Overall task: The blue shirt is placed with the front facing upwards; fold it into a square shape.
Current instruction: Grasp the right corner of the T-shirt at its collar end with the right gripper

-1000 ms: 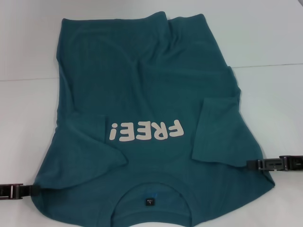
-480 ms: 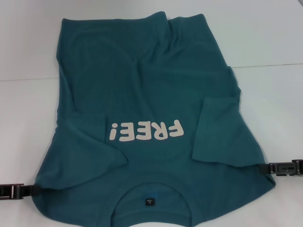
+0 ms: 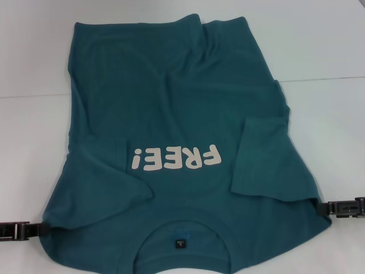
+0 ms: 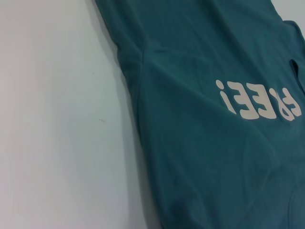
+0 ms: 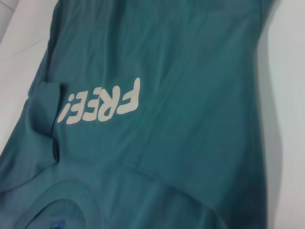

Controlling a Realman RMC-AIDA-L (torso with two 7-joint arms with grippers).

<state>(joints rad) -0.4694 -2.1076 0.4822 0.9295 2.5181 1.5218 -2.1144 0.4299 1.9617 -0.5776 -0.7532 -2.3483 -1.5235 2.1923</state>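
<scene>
I have the shirt [image 3: 171, 120] chest-up, sleeves tucked. Left gripper [image 3: 23, 230] at 8, right gripper [image 3: 342, 208] at 4, flank it; jaws unreadable.

So the only real mover is the right pincer [image 3: 326, 208]: it's slid outward toward the counter's right edge and a bit nearer the front edge, off the blue shirt [image 3: 177, 131] shoulder it was lying over a second ago. Now just its tip meets the cloth's right side and more of the arm is cut off by the frame. The shirt hasn't visibly shifted with it.
</scene>
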